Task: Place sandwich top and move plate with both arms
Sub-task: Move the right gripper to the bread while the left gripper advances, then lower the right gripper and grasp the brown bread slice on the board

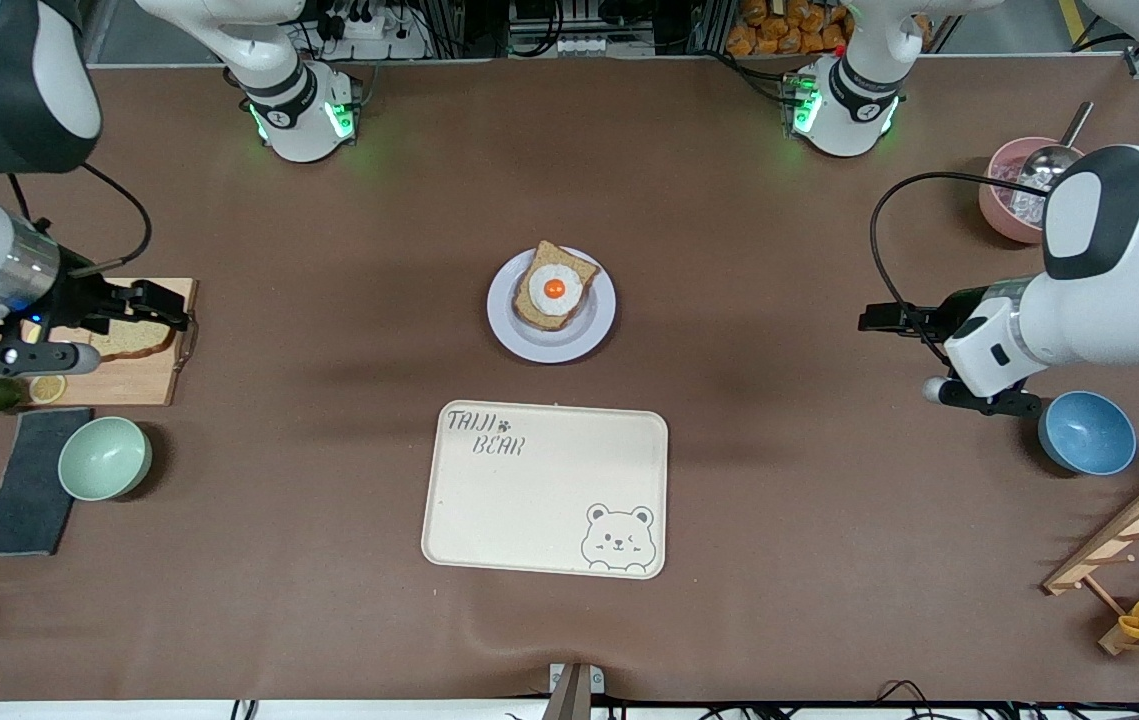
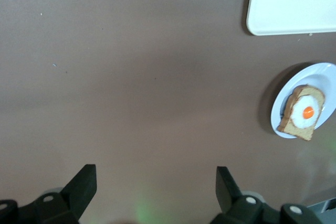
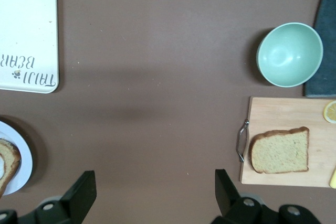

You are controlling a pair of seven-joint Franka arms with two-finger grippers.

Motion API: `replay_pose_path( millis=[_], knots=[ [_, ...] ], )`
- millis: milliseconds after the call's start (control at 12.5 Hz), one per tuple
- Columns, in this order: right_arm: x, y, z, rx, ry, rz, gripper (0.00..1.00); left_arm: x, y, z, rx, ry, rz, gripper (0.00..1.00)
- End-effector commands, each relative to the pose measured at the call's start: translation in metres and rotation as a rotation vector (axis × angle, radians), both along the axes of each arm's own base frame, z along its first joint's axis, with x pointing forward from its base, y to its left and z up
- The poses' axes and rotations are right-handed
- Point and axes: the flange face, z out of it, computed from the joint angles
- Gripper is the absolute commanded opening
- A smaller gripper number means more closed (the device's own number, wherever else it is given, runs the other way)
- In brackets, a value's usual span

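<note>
The sandwich top (image 3: 279, 151) lies on the cutting board (image 3: 283, 113) at the table's nine o'clock edge, just beside the open, empty right pincer (image 1: 164, 305). The left pincer (image 1: 874, 318), open too, waits at three o'clock. The plate (image 1: 551, 345) sits centrally.

**Even overhead light, soft shadows**

Bright, diffuse light falls from above on the matte brown surface (image 1: 329, 450). Broad, faint arm shadows band it. Green lamps glow at both bases. The cream tray (image 2: 294, 3) washes out pale in the left wrist view.
</note>
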Motion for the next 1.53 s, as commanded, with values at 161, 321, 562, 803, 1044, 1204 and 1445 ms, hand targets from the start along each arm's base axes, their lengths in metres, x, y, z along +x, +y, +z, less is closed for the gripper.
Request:
replay_pose_path(
  millis=[161, 321, 562, 803, 1044, 1204, 1445],
  knots=[
    [0.000, -0.056, -0.051, -0.067, 0.057, -0.054, 1.00, -0.008, 0.025, -0.013, -0.054, 0.015, 0.006, 1.00],
    [-0.004, -0.100, -0.066, -0.053, 0.056, -0.042, 1.00, -0.011, 0.044, -0.031, -0.179, 0.026, 0.003, 1.00],
    [-0.023, -0.194, -0.105, 0.006, 0.040, 0.018, 1.00, -0.011, 0.050, -0.065, -0.265, 0.030, -0.012, 1.00],
    [-0.044, -0.266, -0.147, 0.114, 0.069, 0.012, 1.00, -0.010, 0.042, -0.104, -0.337, 0.034, -0.025, 1.00],
    [-0.060, -0.322, -0.183, 0.149, 0.046, 0.079, 1.00, -0.005, 0.014, -0.131, -0.374, 0.024, -0.054, 1.00],
    [-0.067, -0.345, -0.217, 0.169, 0.036, 0.114, 0.85, -0.005, -0.006, -0.137, -0.377, 0.023, -0.056, 1.00],
    [-0.079, -0.371, -0.249, 0.224, 0.022, 0.171, 0.75, -0.007, -0.003, -0.139, -0.386, 0.028, -0.041, 1.00]
  ],
)
